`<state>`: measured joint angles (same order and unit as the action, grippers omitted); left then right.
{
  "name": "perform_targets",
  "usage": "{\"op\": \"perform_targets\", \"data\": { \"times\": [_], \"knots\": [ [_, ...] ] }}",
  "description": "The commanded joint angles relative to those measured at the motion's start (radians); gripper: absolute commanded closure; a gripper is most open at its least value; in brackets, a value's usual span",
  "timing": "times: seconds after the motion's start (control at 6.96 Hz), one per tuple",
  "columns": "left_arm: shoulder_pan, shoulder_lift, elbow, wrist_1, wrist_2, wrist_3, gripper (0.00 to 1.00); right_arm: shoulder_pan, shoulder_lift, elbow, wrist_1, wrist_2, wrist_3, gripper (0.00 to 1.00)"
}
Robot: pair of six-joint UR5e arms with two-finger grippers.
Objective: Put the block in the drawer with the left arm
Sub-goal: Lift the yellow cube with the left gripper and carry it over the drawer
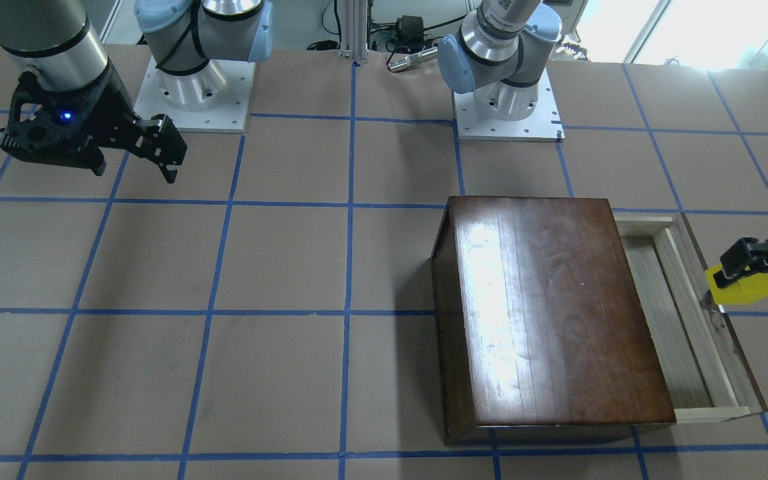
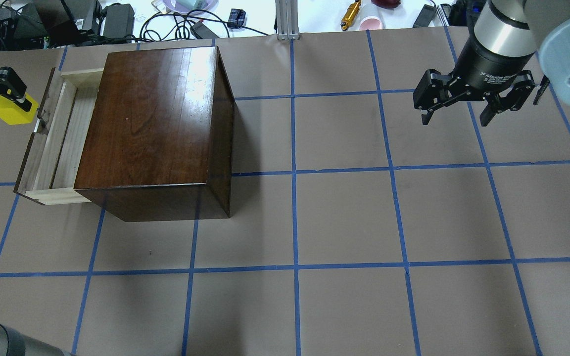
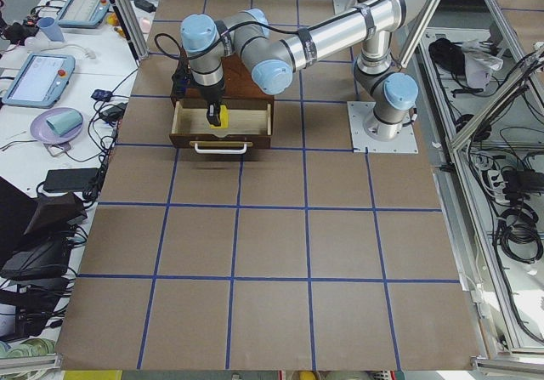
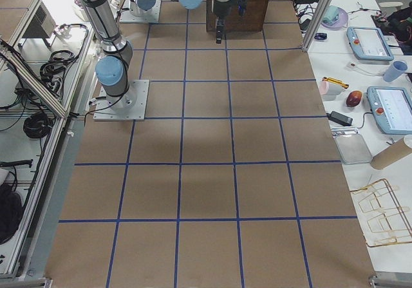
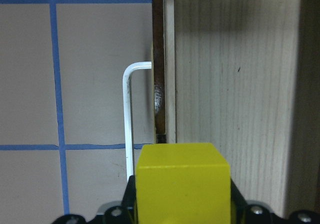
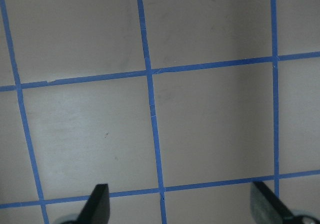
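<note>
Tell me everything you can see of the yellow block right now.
The block is a small bright yellow cuboid with plain, smooth faces, plastic-looking. It is clamped in the left gripper, off the table, hovering about over the open drawer's front panel by the handle, not yet inside.

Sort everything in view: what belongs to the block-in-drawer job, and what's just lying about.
Job: yellow block, held in the left gripper; open drawer; its dark cabinet.
Lying about: idle right gripper, open; pink cup, gold cylinder and cables past the table's edge.
</note>
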<state>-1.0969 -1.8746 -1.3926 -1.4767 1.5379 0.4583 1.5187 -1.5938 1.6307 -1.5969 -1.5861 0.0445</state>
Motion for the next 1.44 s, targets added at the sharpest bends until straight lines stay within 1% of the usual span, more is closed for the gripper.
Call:
{"op": "perform_targets", "data": {
  "times": [0.0, 0.14, 0.43, 1.01, 1.29],
  "knots": [
    [-0.021, -0.012, -0.052, 0.019, -0.008, -0.039, 0.84, 0.000, 0.000, 0.000, 0.000, 0.000, 0.000, 0.00],
    [-0.030, -0.017, -0.092, 0.074, -0.010, -0.085, 0.84, 0.000, 0.000, 0.000, 0.000, 0.000, 0.000, 0.00],
    [-0.052, -0.031, -0.105, 0.110, -0.012, -0.102, 0.84, 0.000, 0.000, 0.000, 0.000, 0.000, 0.000, 0.00],
    [-0.052, -0.072, -0.105, 0.113, -0.018, -0.099, 0.84, 0.000, 0.000, 0.000, 0.000, 0.000, 0.000, 0.00],
    [-0.052, -0.072, -0.100, 0.119, -0.018, -0.101, 0.00, 0.000, 0.000, 0.000, 0.000, 0.000, 0.000, 0.00]
  ]
}}
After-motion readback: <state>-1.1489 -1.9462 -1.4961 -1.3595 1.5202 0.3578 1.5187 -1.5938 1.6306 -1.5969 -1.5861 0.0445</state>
